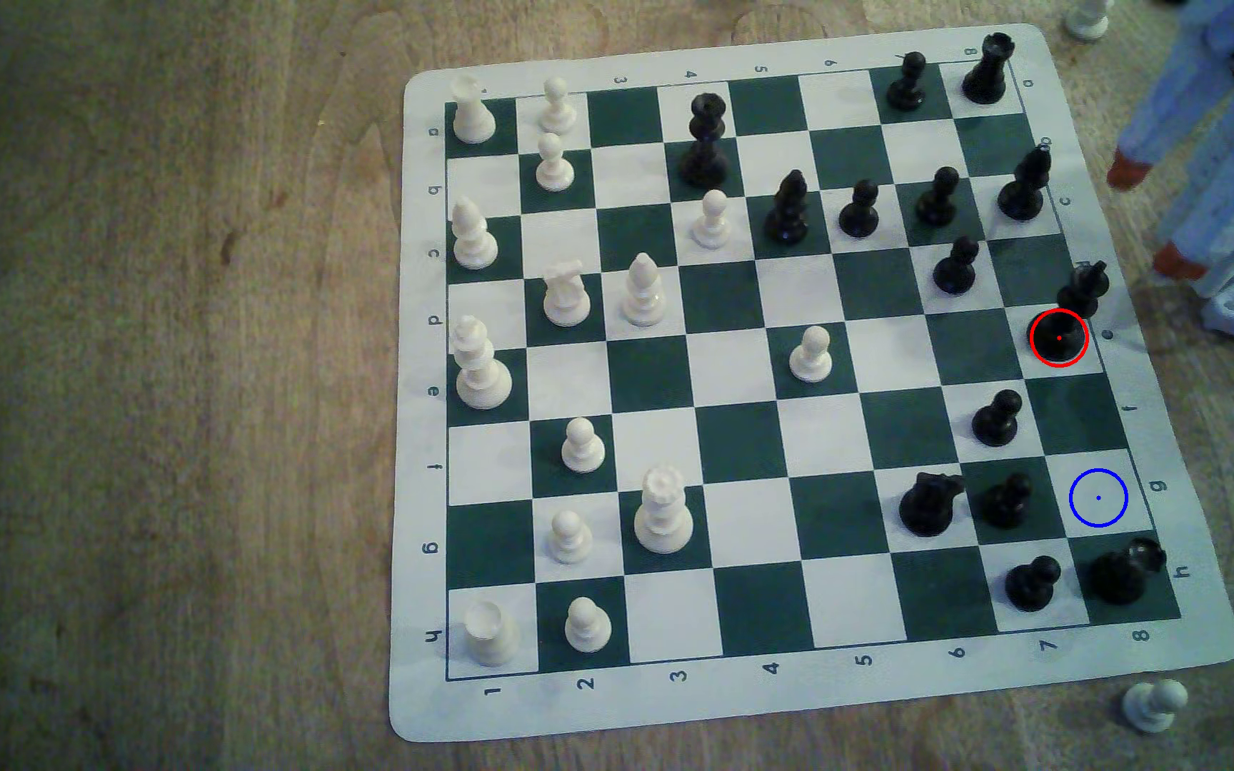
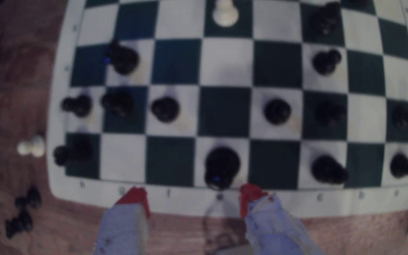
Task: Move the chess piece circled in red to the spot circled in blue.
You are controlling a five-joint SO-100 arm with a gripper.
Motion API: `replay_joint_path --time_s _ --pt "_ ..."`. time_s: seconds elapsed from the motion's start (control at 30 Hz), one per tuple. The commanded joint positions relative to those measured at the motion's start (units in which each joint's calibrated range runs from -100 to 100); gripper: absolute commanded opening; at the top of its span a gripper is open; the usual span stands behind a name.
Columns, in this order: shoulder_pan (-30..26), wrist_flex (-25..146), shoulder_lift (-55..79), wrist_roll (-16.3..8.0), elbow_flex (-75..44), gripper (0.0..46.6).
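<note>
Sitting on a white square at the exterior view's right edge of the board (image 1: 747,712), the black king (image 1: 1059,337) wore the red ring, its crowned head leaning toward the margin. The blue-ringed white square (image 1: 1098,498) lay two squares nearer along that same edge file, bare, with a black rook (image 1: 1126,571) on the green square just beyond it. A green-and-white roll-up mat, that board, spread flat on a worn wooden counter (image 1: 154,371), where a white pawn (image 1: 1156,704) stood off the mat. The tool (image 2: 194,196) hovered over the margin beside the king, its red-tipped fingers (image 2: 249,193) spread wide and pinching nothing; in the wrist view the king stood just off one tip, contact unclear through the blur.
</note>
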Motion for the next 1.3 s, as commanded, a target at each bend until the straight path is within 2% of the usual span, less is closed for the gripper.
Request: replay_joint_path --time_s 0.0,0.13,0.27,0.47,0.83,1.1,1.27 --pt "-0.8 -2.8 0.1 -0.5 4.7 19.0" --pt "-4.5 -3.4 0.6 -2.5 5.2 18.2" --pt "-7.4 -3.5 0.2 -3.4 5.2 19.7" --pt "-7.6 -5.0 0.4 -2.9 7.8 19.6" --pt "-3.1 -7.0 2.3 -0.6 7.8 19.9" --pt "-0.3 -10.1 1.9 0.9 14.4 19.4" --pt "-0.4 -10.9 1.4 0.9 16.1 17.9"
